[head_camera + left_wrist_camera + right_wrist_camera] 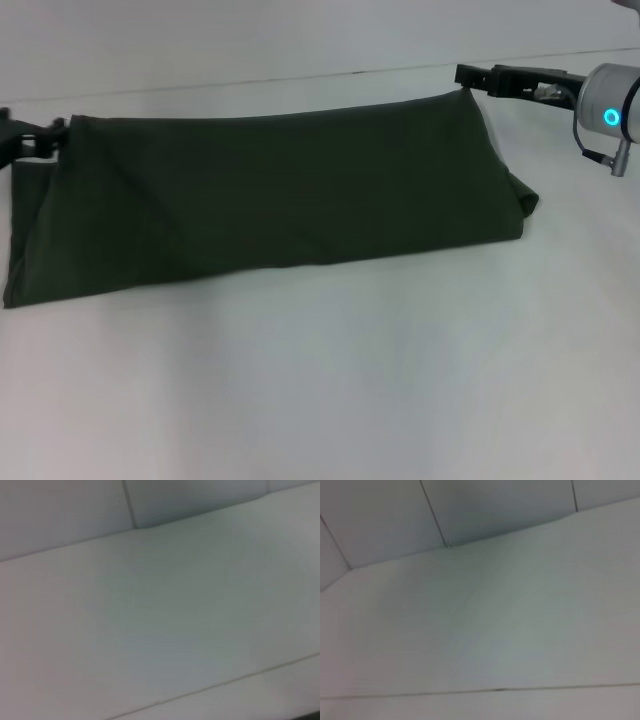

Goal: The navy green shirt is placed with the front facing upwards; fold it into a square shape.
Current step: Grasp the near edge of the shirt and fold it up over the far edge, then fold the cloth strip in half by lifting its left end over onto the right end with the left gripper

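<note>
- Head view: a plain white surface [320, 400] fills the frame, with a thin seam running across its far part and nothing else on it but the garment.
- Head view: one navy green shirt [270, 195] lies as a long dark band, its long axis running left to right, plain green side up, no lettering visible. Its near edge rests on the surface; its far edge looks laid down too, between the two arms.
- Head view: the left end effector [55, 138] sits at the shirt's far left corner, pressed together on the cloth there. The right end effector [470, 82] pinches the far right corner — two end effectors, one at each end of the same edge, so neither is nearer.
- Judgement: the shirt lies flat with its far corners at both grips, so the coming move likely turns on letting go of that held edge and drawing the arms away.
- Left wrist view: only white surface and a seam line — no shirt, no fingers.
- Right wrist view: again white surface, seams, a pale wall behind; nothing of the shirt.
</note>
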Controlling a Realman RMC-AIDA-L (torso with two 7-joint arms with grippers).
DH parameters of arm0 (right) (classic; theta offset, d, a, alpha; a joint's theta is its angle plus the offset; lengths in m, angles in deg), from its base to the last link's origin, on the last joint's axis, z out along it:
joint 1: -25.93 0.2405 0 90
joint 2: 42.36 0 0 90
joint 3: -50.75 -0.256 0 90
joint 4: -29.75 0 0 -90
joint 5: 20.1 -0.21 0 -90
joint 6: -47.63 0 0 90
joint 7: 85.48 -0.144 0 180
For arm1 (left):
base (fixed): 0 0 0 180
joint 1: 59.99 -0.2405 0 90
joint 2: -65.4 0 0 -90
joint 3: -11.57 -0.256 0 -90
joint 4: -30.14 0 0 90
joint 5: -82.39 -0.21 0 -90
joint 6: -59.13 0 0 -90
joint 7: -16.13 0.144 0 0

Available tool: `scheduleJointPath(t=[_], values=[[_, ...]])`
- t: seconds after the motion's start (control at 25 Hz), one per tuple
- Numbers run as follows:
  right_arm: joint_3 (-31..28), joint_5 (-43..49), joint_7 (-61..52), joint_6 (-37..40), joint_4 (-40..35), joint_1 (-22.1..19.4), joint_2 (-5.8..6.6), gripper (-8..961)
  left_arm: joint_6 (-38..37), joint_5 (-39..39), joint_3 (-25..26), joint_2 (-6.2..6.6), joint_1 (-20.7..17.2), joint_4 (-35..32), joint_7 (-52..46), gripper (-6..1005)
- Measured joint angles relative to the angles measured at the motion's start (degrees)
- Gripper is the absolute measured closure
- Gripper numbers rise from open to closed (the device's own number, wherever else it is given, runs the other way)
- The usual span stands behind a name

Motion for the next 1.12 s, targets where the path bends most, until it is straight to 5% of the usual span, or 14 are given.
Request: scheduleJointPath(t=[0.36,0.68,1.12], values=[[-0.01,-3.88,1.9,1.65,-0.23,-1.39,0.01,300,-2.73,9.52,-0.78,-0.1,-6.31,-7.97,-0.62,185],[-0.39,-7.41,3.36,10.52,-1.69,-4.43,0.88,300,-29.86,10.44,-0.22,-0.05,-14.94,-19.78,-0.78,138],[-0.58,-9.88,2.44,29.83,-6.84,-12.67,2.06,299,-44.43,5.66,4.72,0.17,-19.83,-24.29,-1.36,139]])
